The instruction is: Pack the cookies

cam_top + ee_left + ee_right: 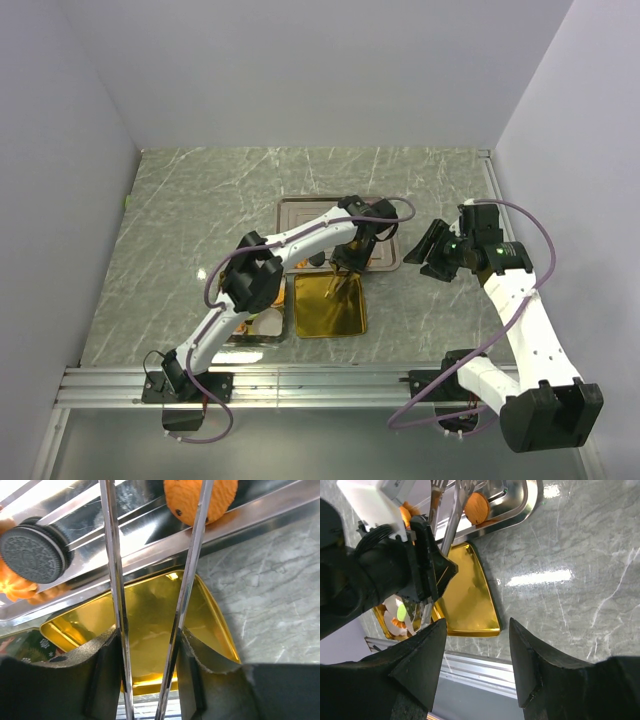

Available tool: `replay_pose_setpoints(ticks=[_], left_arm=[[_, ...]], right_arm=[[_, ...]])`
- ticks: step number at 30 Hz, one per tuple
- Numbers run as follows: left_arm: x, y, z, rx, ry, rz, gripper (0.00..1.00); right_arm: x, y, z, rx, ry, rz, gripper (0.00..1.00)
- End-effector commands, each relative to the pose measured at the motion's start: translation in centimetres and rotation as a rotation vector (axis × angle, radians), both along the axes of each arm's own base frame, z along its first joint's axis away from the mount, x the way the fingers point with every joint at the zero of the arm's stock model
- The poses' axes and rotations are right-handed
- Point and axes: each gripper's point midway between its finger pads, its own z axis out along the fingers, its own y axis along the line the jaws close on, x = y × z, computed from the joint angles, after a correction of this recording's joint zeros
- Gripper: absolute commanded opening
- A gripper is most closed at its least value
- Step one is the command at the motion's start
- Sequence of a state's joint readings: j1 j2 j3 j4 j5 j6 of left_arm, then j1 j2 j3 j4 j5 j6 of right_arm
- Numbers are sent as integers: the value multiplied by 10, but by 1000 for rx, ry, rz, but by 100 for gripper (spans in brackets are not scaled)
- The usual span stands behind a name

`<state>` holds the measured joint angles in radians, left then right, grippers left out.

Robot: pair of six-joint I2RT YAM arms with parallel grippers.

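Grey marble counter (180, 220): left end effector (150, 650) clamps tongs (114, 555), blades poised over the gold tin (150, 605); right end effector (476, 630) hangs wide, empty.

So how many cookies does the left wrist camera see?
3. A black cookie on the left of the silver tray, an orange flower cookie below it, an orange chip cookie at the top. More may be hidden.
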<state>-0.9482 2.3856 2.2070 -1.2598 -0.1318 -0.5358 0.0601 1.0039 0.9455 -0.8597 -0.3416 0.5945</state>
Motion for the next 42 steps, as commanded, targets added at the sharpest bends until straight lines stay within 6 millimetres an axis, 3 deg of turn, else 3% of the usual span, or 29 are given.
replay_pose_setpoints(ticks=[1,6,7,12,13,14,19,23,27,31,37,42], left_arm=[[10,-2,30,-27,-79,12,38],[21,10,73,-88,-149,75,35],[24,16,92,-120,-172,94,35],[14,52,133,-149,-204,155,34],[8,63,151,-175,-224,167,33],[-2,75,146,-144,-205,174,33],[-49,131,169,-156,-200,258,33],[-93,153,181,-279,-140,323,32],[-131,179,186,-373,-106,371,32],[-169,205,177,-438,-58,401,32],[-207,221,145,-461,69,484,28],[-224,223,130,-456,141,471,29]], right_arm=[[-2,-1,7,0,-37,10,60],[1,1,12,13,-49,14,60],[1,1,14,14,-52,16,60],[6,3,18,24,-59,19,60],[7,4,19,27,-68,19,60],[8,4,20,30,-69,21,60],[12,8,22,45,-71,33,60],[14,9,17,52,-61,39,60],[14,11,12,65,-49,47,60],[16,14,9,78,-46,52,60],[15,16,6,89,-42,59,59],[11,17,-1,101,-36,60,59]])
